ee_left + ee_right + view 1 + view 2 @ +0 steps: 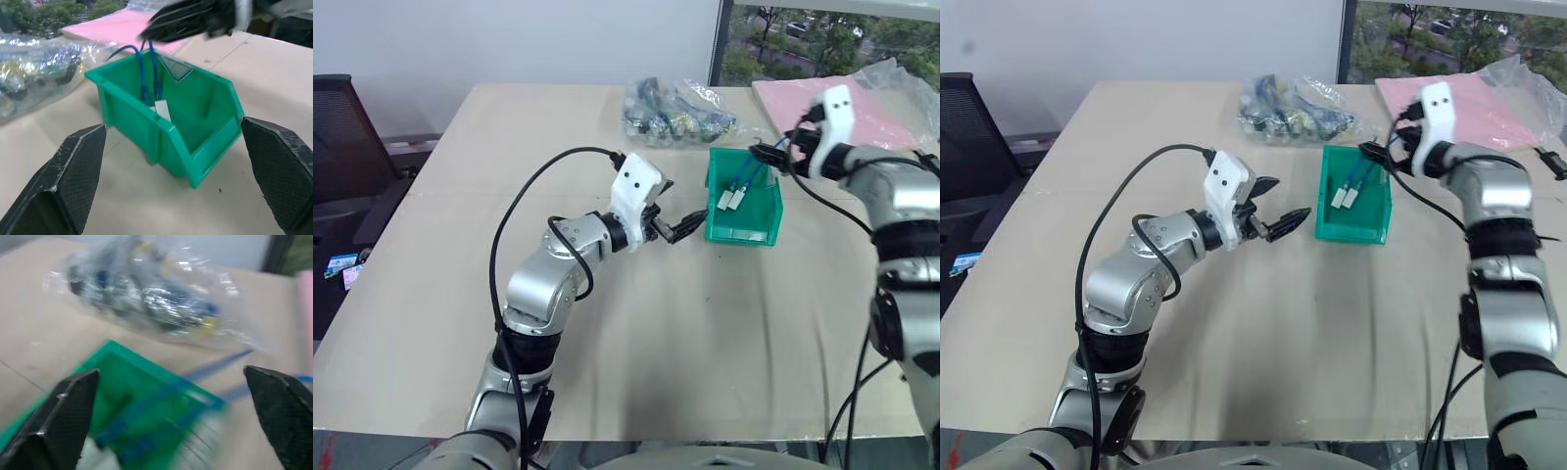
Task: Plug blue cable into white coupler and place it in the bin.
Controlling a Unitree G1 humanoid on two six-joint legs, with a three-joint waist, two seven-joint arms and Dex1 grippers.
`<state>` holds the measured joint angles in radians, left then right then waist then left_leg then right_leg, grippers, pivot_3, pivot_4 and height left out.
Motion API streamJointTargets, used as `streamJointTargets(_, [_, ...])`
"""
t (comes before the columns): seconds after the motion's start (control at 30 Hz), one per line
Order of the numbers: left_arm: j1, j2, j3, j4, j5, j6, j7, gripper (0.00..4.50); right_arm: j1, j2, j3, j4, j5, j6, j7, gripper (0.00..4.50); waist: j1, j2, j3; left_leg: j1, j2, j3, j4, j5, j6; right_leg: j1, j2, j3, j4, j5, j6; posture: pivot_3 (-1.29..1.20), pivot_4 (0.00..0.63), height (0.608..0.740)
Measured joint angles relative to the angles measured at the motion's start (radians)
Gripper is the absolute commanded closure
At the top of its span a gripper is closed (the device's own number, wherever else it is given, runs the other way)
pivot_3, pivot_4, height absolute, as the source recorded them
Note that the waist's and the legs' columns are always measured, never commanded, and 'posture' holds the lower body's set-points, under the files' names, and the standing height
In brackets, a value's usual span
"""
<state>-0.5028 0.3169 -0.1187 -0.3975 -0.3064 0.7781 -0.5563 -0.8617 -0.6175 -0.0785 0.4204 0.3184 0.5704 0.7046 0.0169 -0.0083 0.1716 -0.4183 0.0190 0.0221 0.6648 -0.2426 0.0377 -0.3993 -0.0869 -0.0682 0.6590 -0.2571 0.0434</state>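
With the blue cable (746,179) and its white coupler (732,199) lying inside the bin (744,224), ends trailing over the back wall, I've got my right gripper (770,154) just above that wall, jaws spread wide, holding nothing. My left gripper (1278,206) hangs just beside the bin's front, wide open too, empty. Beyond sits a clear parts bag (675,110).

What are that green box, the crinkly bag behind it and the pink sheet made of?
The bin looks like moulded hard plastic: glossy, uniformly green, with sharp rims and thin walls. The bag looks like thin clear plastic film: it crinkles, glints and shows small parts through it. The pink sheet looks matte and flat, perhaps foam or paper under a clear wrap; I cannot tell which.
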Motion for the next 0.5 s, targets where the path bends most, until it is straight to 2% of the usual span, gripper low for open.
streamJointTargets(0.1, [0.103,0.044,0.034,-0.038,-0.006,-0.014,-0.001,0.0,0.263,-0.043,-0.084,-0.23,0.058,-0.018,0.064,0.03,-0.003,0.0,0.0,0.0,0.001,0.0,-0.002,0.0,0.0,0.0,0.0,0.002,-0.001,0.0,0.0,0.0,0.15,0.728])
streamJointTargets(0.2, [0.236,0.082,0.072,-0.058,-0.009,-0.064,-0.01,0.0,0.501,-0.02,-0.148,-0.367,0.098,-0.179,0.154,0.03,-0.01,0.0,0.0,0.004,0.002,0.002,-0.005,-0.002,0.004,0.0,0.001,0.003,0.0,0.0,0.0,0.0,0.15,0.728])
streamJointTargets(0.37, [0.539,0.149,0.102,-0.058,0.017,-0.276,-0.063,0.0,0.787,-0.023,-0.168,-0.353,0.118,-0.41,0.357,0.03,-0.005,0.001,0.0,0.006,0.002,0.002,-0.001,-0.003,0.005,0.001,0.002,0.003,0.002,0.0,-0.001,0.0,0.15,0.728])
streamJointTargets(0.5, [0.671,0.176,0.088,-0.06,0.051,-0.393,-0.094,0.0,0.883,-0.028,-0.168,-0.316,0.112,-0.505,0.443,0.03,-0.003,0.001,0.0,0.006,0.003,0.003,0.005,-0.003,0.005,0.003,0.0,0.004,0.001,-0.001,-0.007,0.0,0.15,0.728])
